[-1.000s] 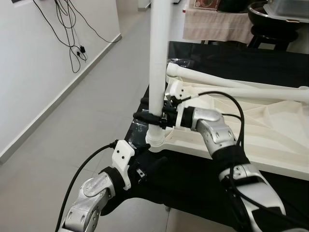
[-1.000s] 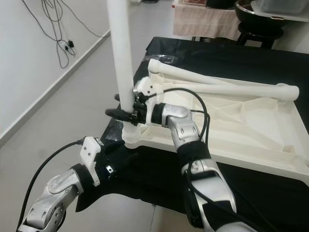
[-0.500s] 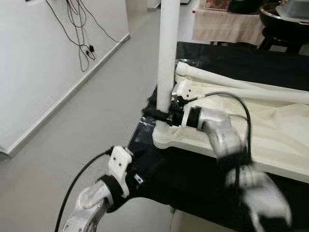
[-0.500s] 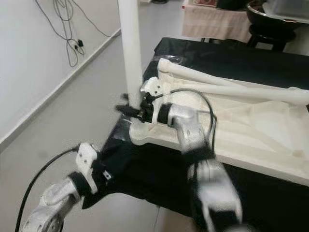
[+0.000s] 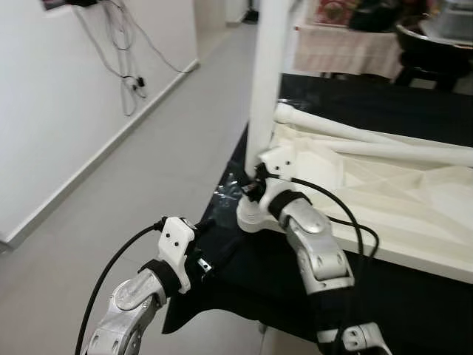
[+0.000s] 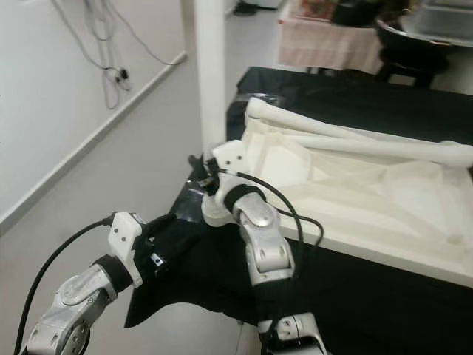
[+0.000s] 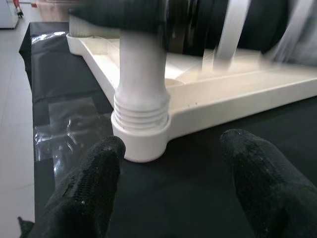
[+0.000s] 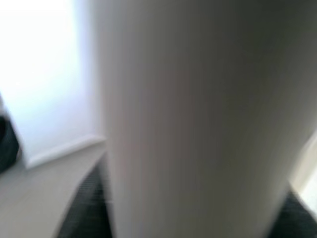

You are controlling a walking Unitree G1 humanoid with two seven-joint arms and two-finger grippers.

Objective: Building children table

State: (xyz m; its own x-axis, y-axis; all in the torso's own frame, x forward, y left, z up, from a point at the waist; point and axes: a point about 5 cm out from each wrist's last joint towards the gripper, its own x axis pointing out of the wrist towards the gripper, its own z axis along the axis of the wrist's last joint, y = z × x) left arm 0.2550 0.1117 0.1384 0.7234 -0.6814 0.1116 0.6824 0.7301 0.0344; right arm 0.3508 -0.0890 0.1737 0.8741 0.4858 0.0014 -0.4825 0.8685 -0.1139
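A white table leg (image 5: 264, 89) stands upright with its threaded end in the corner socket (image 7: 141, 144) of the upside-down white tabletop (image 5: 414, 192). My right gripper (image 5: 250, 191) is shut on the leg just above the socket; the right wrist view shows the leg (image 8: 198, 124) close up and blurred, with a dark finger on each side. My left gripper (image 7: 174, 144) is open and low in front of the socket, over the black cloth, holding nothing. Two more white legs lie across the tabletop.
The black-covered table (image 5: 347, 100) ends near the socket, with grey floor (image 5: 111, 192) to the left. Cables (image 5: 122, 44) hang on the white wall. Clear tape is stuck on the cloth by the corner. A cloth-draped table (image 5: 347, 48) and a black stool (image 5: 429, 44) stand behind.
The camera has shifted. My right arm has swung round the leg from the right side to the near side, still gripping it. The left gripper stays low by the table's edge.
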